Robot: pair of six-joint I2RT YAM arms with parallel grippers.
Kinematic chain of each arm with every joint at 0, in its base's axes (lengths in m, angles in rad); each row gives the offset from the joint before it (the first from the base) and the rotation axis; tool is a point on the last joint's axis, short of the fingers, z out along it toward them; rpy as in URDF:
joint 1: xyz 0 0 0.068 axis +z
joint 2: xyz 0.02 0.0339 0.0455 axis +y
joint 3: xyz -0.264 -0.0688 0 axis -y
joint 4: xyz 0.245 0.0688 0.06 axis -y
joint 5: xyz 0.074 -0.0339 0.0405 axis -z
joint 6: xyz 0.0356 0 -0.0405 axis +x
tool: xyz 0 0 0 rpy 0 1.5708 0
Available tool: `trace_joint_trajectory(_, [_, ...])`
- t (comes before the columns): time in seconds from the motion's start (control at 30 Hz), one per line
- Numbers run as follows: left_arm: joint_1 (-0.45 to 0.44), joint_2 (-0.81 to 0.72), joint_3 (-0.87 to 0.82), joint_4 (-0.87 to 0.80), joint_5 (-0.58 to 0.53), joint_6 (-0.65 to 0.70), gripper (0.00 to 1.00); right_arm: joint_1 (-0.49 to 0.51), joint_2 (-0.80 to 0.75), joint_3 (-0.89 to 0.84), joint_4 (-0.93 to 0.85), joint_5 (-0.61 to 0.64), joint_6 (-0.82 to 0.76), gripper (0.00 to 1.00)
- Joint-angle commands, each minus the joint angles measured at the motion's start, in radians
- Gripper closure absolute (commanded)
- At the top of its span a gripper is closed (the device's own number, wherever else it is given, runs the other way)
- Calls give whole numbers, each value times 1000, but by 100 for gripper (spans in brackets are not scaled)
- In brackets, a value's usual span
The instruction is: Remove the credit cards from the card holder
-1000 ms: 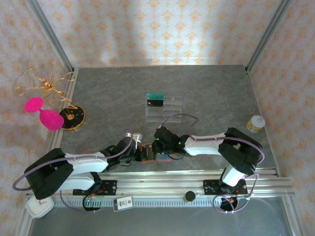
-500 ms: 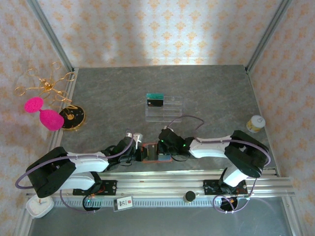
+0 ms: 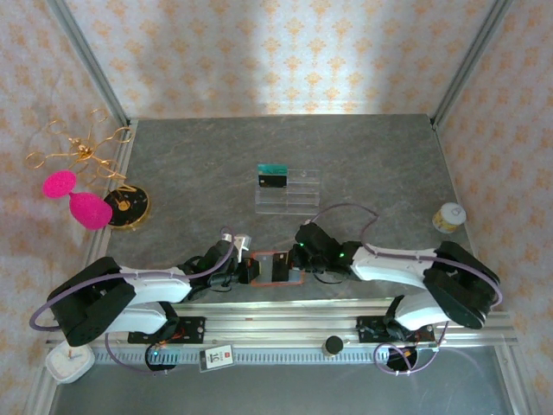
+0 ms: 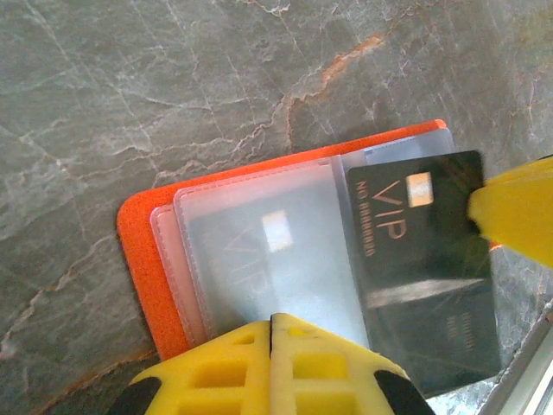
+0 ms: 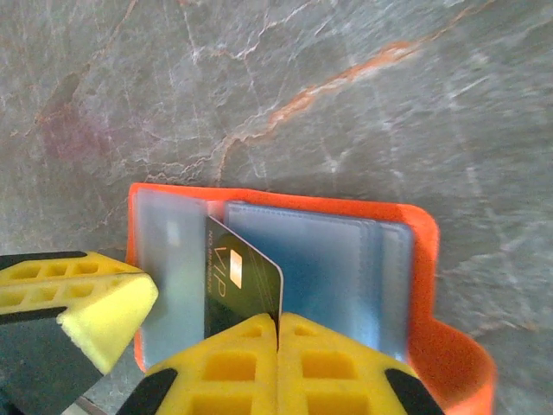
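Sitting across most of the top view is the grey marble table (image 3: 380, 156). Left arm (image 3: 147, 285) and right arm (image 3: 397, 264) are reaching inward along its near edge and meeting at the middle. Clear acrylic rack (image 3: 298, 197) is standing mid-table, well apart from the arms, holding a teal card (image 3: 273, 169) and a dark card (image 3: 273, 181) at its left end. Orange card holder (image 4: 143, 251) is lying open and flat between the two grippers, clear sleeves facing up. Black VIP card (image 4: 423, 268) is sticking partway out of a sleeve, tilting up in the right wrist view. Left gripper (image 4: 272, 346) is pressing down on the holder's left part, jaws together on it. Right gripper (image 5: 277, 341) is clamping the black VIP card's edge, jaws together. Small yellow-lidded jar (image 3: 448, 216) is sitting near the table's right edge.
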Motion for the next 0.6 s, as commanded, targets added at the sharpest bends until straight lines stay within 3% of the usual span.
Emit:
trace_joint_trajectory(0.0, [6,3,33,-19,36,27,100,-6,-94,36,-132,133,-117,100])
trace_joint_trajectory(0.17, [6,-19,88,-72,61,47,100,-6,-205,81,-106,161,-338,100])
trace_joint_trajectory(0.33, [6,-61,118,-122,62,49,75,-21,-178,204,-111,248,-583,100])
trace_joint_trajectory(0.43, [7,-76,131,-147,50,49,65,-82,-131,278,-95,191,-710,100])
trace_joint_trajectory(0.57, [11,-74,148,-163,63,43,62,-151,-88,372,-77,86,-881,100])
